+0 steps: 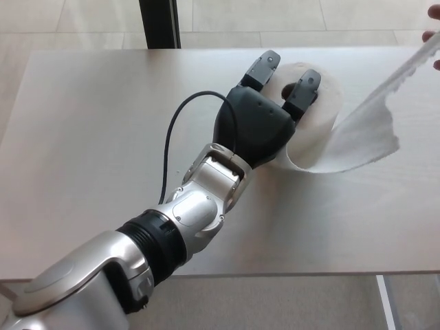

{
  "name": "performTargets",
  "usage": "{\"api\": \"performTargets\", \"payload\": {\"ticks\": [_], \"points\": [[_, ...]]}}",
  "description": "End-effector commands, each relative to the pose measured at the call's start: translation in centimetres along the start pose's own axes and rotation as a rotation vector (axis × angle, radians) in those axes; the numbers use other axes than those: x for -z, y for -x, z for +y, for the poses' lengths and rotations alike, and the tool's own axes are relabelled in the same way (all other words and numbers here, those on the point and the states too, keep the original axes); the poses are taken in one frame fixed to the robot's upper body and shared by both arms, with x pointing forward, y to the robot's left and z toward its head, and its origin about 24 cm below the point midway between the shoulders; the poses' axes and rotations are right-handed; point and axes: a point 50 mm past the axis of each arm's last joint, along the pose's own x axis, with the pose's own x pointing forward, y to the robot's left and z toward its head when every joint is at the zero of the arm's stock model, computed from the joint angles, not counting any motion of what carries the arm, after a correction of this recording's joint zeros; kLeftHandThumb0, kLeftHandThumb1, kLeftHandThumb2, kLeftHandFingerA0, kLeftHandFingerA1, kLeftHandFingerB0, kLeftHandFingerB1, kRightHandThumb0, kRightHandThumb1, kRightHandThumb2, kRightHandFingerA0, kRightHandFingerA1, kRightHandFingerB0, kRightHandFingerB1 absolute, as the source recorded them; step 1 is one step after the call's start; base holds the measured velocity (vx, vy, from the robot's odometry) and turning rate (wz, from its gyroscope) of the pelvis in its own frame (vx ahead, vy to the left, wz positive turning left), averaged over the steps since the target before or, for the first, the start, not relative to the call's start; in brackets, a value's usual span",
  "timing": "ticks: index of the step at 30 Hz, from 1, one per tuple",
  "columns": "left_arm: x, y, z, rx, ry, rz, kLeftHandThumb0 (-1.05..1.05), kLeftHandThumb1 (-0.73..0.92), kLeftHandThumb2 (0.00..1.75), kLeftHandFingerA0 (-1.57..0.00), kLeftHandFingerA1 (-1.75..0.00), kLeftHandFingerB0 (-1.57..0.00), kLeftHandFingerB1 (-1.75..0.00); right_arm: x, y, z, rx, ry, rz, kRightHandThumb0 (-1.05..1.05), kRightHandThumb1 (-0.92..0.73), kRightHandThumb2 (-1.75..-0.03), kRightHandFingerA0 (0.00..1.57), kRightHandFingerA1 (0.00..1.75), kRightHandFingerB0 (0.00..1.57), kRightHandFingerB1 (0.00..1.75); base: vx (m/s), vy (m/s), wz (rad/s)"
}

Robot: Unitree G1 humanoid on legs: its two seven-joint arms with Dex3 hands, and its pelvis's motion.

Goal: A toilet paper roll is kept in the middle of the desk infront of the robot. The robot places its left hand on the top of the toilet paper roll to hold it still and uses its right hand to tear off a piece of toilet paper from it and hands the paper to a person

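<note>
Left hand (265,113) pressed flat on roll (317,117), mid surface (89,137), fingers spread, pinning not gripping. Sheet (364,137) trails right to top corner; fingertips (433,34) there, whose unclear. Right hand unseen. Tear well: keep roll pinned, snap sharply sideways. No containers.

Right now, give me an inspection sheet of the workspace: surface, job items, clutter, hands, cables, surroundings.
Surface: pale wooden desk, bare apart from the job's things.
Job's things: toilet paper roll mid-desk; paper strip unrolled from it, running up to the right edge.
Clutter: nothing seen.
Hands: left hand rests on top of the roll, fingers spread; right hand not in view.
Cables: black cable loops from the left wrist over the desk.
Surroundings: tiled floor, dark post, fingertips at the right edge.
</note>
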Motion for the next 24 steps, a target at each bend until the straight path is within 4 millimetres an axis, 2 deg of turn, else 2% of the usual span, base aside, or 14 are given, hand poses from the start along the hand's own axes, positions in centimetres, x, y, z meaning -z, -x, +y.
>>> {"api": "performTargets", "payload": {"ticks": [1, 3, 4, 5, 6, 10, 12, 13, 14, 18, 20, 21, 22, 24], "points": [[0.1, 3.0, -4.5, 0.18, -0.049, -0.033, -0.56, 0.78, 0.64, 0.0, -0.01, 0.0, -0.17, -4.9, 0.5, 2.7, 0.053, -0.183, -0.005, -0.36, -0.8, -0.98, 1.13, 1.75, 0.89, 1.75, 0.0, 0.0, 0.0], [0.2, 3.1, -4.6, 0.182, -0.051, -0.029, -0.57, 0.79, 0.63, 0.0, 0.0, 0.0, -0.14, -3.5, 1.0, 1.5, -0.012, -0.066, -0.017, -0.4, -0.79, -0.84, 1.11, 1.75, 0.85, 1.75, 0.0, 0.0, 0.0], [0.2, 3.1, -4.6, 0.181, -0.048, -0.031, -0.64, 0.69, 0.88, 0.0, -0.04, 0.0, -0.08, -3.0, 1.4, 1.0, -0.022, 0.026, -0.052, -0.37, -0.79, -0.87, 1.11, 1.75, 0.81, 1.75, 0.0, 0.0, 0.0], [0.2, 3.1, -4.6, 0.182, -0.044, -0.032, -0.64, 0.69, 0.87, 0.0, -0.03, 0.0, -0.08, -2.3, 1.8, 0.2, -0.071, 0.138, -0.095, -0.25, -0.61, -1.25, 1.13, 1.75, 0.85, 1.71, 0.0, 0.0, 0.0], [0.1, 3.1, -4.6, 0.179, -0.043, -0.035, -0.56, 0.78, 0.63, 0.0, -0.01, 0.0, -0.13, -1.7, 2.0, -0.6, -0.098, 0.226, -0.101, -0.18, -0.52, -1.4, 1.1, 1.75, 0.83, 1.66, 0.0, 0.0, 0.0], [0.0, 3.3, -4.7, 0.179, -0.051, -0.038, -0.59, 0.66, 0.8, 0.0, -0.04, -0.01, -0.14, 0.3, 2.3, -5.0, -0.15, 0.609, -0.164, -0.06, -0.5, -1.36, 1.04, 1.75, 0.88, 1.53, 0.0, 0.0, 0.0], [-0.2, 3.5, -4.9, 0.183, -0.053, -0.042, -0.59, 0.67, 0.8, 0.0, -0.05, 0.0, -0.14, 0.3, 2.4, -5.6, -0.168, 0.661, -0.183, -0.07, -0.46, -1.4, 1.02, 1.75, 0.86, 1.51, 0.0, 0.0, 0.0], [-0.1, 3.6, -5.0, 0.193, -0.057, -0.038, -0.72, 0.49, 0.85, 0.0, -0.19, 0.0, -0.17, 0.2, 2.2, -6.3, -0.218, 0.776, -0.258, -0.09, -0.42, -1.36, 1.04, 1.75, 0.88, 1.5, 0.0, 0.0, 0.0], [0.0, 3.6, -5.0, 0.198, -0.057, -0.036, -0.59, 0.66, 0.8, 0.0, -0.03, 0.0, -0.13, 0.2, 2.1, -6.5, -0.245, 0.828, -0.296, -0.09, -0.44, -1.41, 1.07, 1.75, 0.91, 1.52, 0.0, 0.0, 0.0], [0.2, 4.0, -5.3, 0.202, -0.046, -0.034, -0.58, 0.65, 0.8, 0.0, -0.03, -0.01, -0.15, 0.1, 2.0, -6.5, -0.315, 0.881, -0.353, -0.13, -0.44, -1.42, 1.11, 1.75, 0.92, 1.53, 0.0, 0.0, 0.0], [0.4, 4.1, -5.4, 0.2, -0.051, -0.032, -0.55, 0.67, 0.8, 0.0, -0.02, 0.0, -0.11, 0.8, 2.4, -6.7, -0.354, 0.952, -0.331, -0.13, -0.33, -1.42, 1.09, 1.75, 0.91, 1.5, 0.0, 0.0, 0.0], [0.4, 4.1, -5.4, 0.203, -0.054, -0.032, -0.57, 0.76, 0.66, 0.0, 0.0, 0.0, -0.15, 1.2, 2.7, -7.0, -0.38, 0.988, -0.314, -0.15, -0.34, -1.42, 1.11, 1.75, 0.92, 1.51, 0.0, 0.0, 0.0], [0.3, 4.1, -5.4, 0.205, -0.054, -0.034, -0.64, 0.67, 0.87, 0.0, -0.06, 0.0, -0.07, 1.8, 2.8, -7.7, -0.4, 1.046, -0.272, -0.11, -0.39, -1.39, 1.09, 1.75, 0.9, 1.5, 0.0, 0.0, 0.0], [0.1, 4.1, -5.4, 0.199, -0.05, -0.04, -0.65, 0.67, 0.87, 0.0, -0.06, 0.0, -0.07, 2.6, 2.8, -9.2, -0.436, 1.095, -0.171, -0.08, -0.43, -1.35, 1.06, 1.75, 0.88, 1.51, 0.0, 0.0, 0.0]]}}
